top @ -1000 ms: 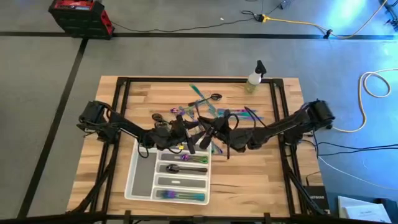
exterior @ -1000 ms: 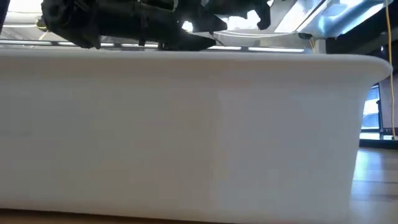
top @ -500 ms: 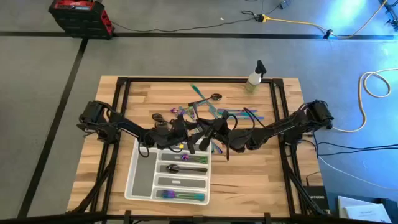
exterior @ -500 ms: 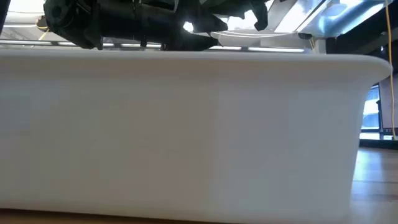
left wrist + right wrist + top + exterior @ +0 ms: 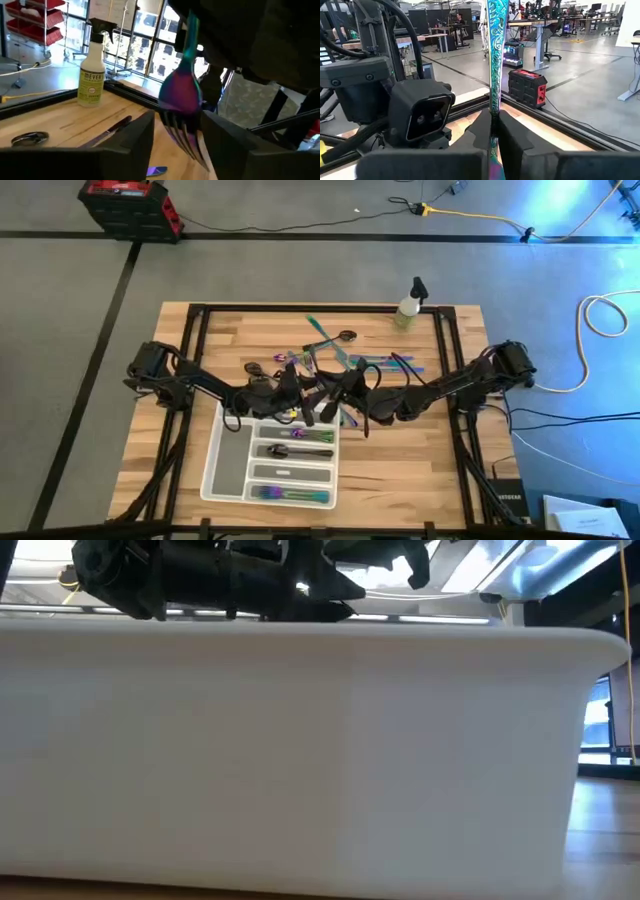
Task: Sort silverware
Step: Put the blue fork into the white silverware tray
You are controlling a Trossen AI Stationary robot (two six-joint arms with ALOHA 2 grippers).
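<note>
Centrally, the right gripper (image 5: 492, 132) pinches the patterned teal handle of an iridescent fork (image 5: 494, 60) between fingers pressed against it, gripping near one end so that most of the handle stands clear. The left gripper (image 5: 177, 137) waits with fingers spread, the fork's purple head and tines (image 5: 181, 102) hanging in the gap between them; this arrangement suggests a hand-over between arms, probably to reorient the piece before it is dropped into a slot. In the left wrist view the fork's long axis runs steeply, tines down toward the table and handle rising into the other arm. Both grippers meet just beyond the far end of the white compartment tray (image 5: 228, 442), taken here as landmark. Sorted pieces already lie in its slots, long axes along the compartments. Loose silverware (image 5: 345, 358) lies scattered farther beyond the tray, pointing in mixed directions. A spray bottle (image 5: 408, 306) stands farther off still, near the table's far edge.
</note>
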